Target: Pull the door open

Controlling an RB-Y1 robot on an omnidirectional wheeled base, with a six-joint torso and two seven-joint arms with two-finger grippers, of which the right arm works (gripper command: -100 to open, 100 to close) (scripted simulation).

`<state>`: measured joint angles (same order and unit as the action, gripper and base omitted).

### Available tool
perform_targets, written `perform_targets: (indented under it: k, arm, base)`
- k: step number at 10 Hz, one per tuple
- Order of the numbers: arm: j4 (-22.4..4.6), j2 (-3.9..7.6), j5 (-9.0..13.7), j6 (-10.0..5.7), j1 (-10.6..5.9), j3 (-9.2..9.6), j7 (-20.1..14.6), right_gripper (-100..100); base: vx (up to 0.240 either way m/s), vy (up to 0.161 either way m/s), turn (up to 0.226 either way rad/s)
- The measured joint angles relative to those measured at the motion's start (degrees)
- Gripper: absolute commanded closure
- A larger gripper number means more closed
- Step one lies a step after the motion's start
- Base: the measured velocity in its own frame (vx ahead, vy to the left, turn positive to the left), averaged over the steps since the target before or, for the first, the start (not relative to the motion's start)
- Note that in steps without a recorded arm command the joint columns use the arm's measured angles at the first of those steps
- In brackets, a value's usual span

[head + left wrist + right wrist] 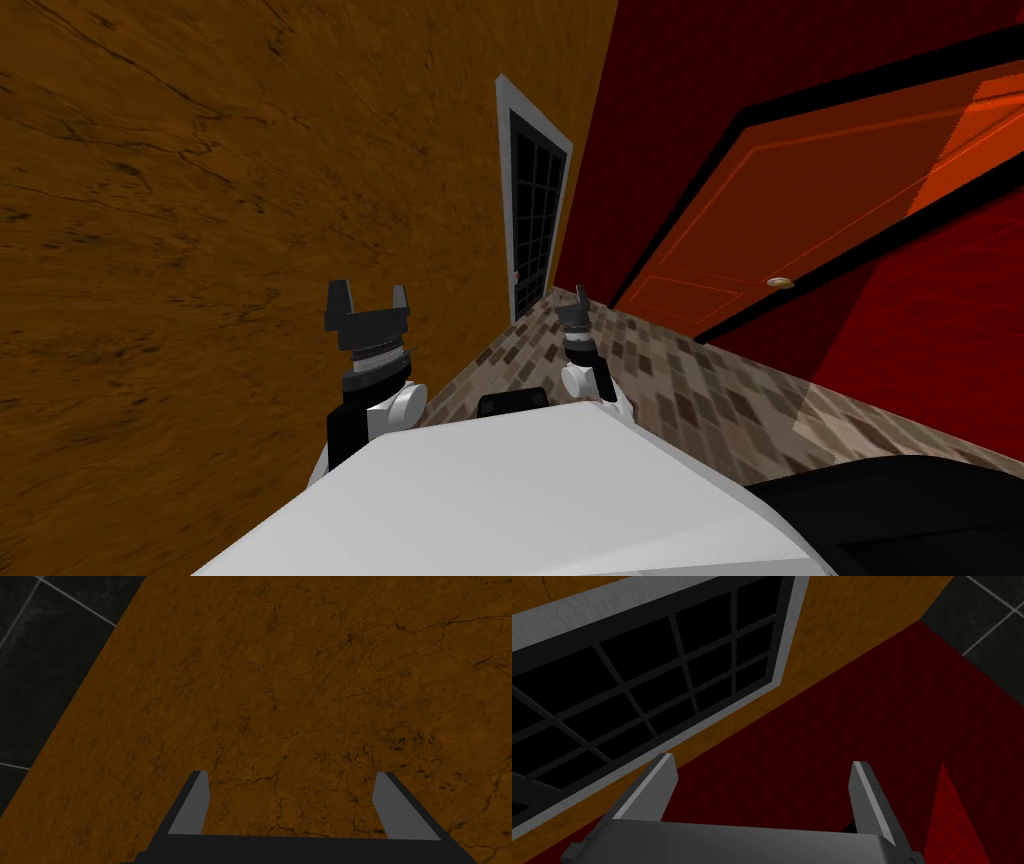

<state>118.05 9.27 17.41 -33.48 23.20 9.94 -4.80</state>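
Door: The orange, dark-framed door (800, 210) stood shut in the red wall (700, 90), a small pale knob (780, 283) near one of its long edges.

Right gripper: The right gripper (577, 298) hung short of the door and well apart from the knob. Its two fingers were spread wide with nothing between them, and it was aimed past the door's end toward the corner of the room.

Left gripper: The left gripper (369, 290) was held up farther from the door than its partner. Its blades were also parted and empty.

Step in hand: By the look of it, the reach for the knob had yet to begin, and neither hand was at the door.

Doing it well: The right hand, the one nearer the door, seemed the natural choice. It would need to turn from the corner toward the knob and keep its fingers wide until they straddled it. They should then close squarely, so the small round knob does not slip out. The pull would best follow the door's own arc rather than a straight line.

Around the door: A grey-framed glazed panel (532, 200) with dark panes sat in the brown wall (200, 200), just past the corner from the door. A patterned tile floor (700, 390) ran along the door's foot.

In the way: The likeliest obstacle was judged to be the robot itself, standing where the door would swing. The base may have to back off as the door comes open.
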Motion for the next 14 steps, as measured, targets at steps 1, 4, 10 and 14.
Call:
perform_targets:
  k: [1,4,10,14]
  arm:
    - [-0.7,0.46,0.9,-0.75,-0.05,1.05,-1.0,-100]
    - [-3.4,1.87,3.7,-2.95,-0.83,3.74,-4.0,-100]
    - [-8.5,4.67,9.5,-7.40,-2.07,9.64,-10.1,-100]
    - [-12.6,6.75,13.7,-10.65,-3.29,13.64,-14.6,-100]
  base:
    - [0.102,-0.036,0.090]
    - [0.083,-0.023,0.113]
    - [0.092,-0.041,0.126]
    - [0.084,-0.044,0.124]
